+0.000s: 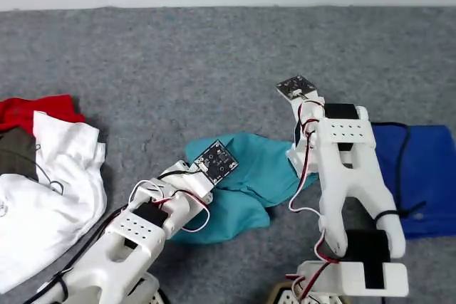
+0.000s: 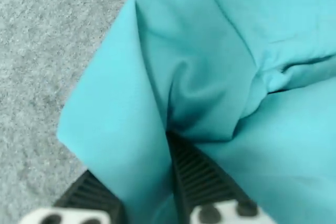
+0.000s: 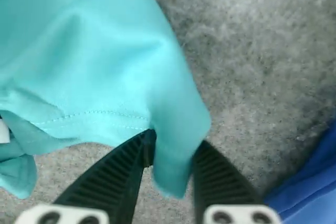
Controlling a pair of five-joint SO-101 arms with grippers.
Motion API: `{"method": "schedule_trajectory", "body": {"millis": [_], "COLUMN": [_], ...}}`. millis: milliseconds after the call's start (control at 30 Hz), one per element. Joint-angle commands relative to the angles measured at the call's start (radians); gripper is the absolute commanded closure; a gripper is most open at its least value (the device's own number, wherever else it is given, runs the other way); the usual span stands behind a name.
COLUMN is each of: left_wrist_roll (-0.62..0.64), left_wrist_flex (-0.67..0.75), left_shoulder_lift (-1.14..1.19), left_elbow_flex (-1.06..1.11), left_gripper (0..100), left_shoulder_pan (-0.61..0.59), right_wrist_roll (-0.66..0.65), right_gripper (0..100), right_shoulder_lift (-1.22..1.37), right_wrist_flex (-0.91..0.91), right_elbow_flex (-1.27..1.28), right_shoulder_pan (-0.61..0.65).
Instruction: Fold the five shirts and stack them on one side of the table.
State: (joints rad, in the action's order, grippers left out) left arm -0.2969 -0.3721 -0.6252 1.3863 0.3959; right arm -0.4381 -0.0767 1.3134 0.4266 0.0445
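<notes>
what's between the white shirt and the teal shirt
In the high view, bare grey table cover lies between the white shirt and the teal shirt; nearer the camera, the left arm crosses the gap.

Shirts only half seen.
The white shirt (image 1: 43, 204) and red shirt (image 1: 35, 110) run off the high view's left edge, the olive shirt (image 1: 14, 151) mostly buried under the white one; the right arm (image 1: 353, 176) covers part of the blue shirt (image 1: 420, 176) — and the teal shirt (image 1: 256, 169) lies partly beneath it and the left arm (image 1: 142, 226).
</notes>
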Motion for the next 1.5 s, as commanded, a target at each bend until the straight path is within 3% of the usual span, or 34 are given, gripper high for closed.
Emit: {"method": "schedule_trajectory", "body": {"millis": [0,267,667,967,1133,1300,1467], "left_wrist_roll": [-0.008,-0.008,-0.008,-0.008,-0.008,-0.008,-0.008], "left_wrist_flex": [0.018,0.018,0.018,0.018,0.018,0.018,0.018], "left_shoulder_lift": [-0.023,-0.023,-0.023,-0.023,-0.023,-0.023,-0.023], "left_elbow_flex": [-0.002,-0.002,-0.002,-0.002,-0.002,-0.002,-0.002], "left_gripper": [98,98,98,98,98,98,98], "left_shoulder_pan": [-0.005,-0.005,-0.005,-0.005,-0.005,-0.005,-0.005], "right_wrist_roll": [-0.011,-0.011,-0.011,-0.003,-0.002,-0.002,-0.002], "right_gripper": [79.8,84.1,84.1,84.4,84.9,99.8,99.0], "right_shoulder_lift": [-0.004,-0.001,0.001,0.189,0.166,0.076,-0.041], "right_wrist_flex": [-0.004,-0.010,-0.231,-0.314,-0.311,-0.305,-0.255], "right_elbow_flex": [-0.018,-0.018,0.106,0.097,0.097,0.098,0.098], "right_shoulder_pan": [0.007,0.007,0.004,-0.047,-0.050,-0.054,-0.054]}}
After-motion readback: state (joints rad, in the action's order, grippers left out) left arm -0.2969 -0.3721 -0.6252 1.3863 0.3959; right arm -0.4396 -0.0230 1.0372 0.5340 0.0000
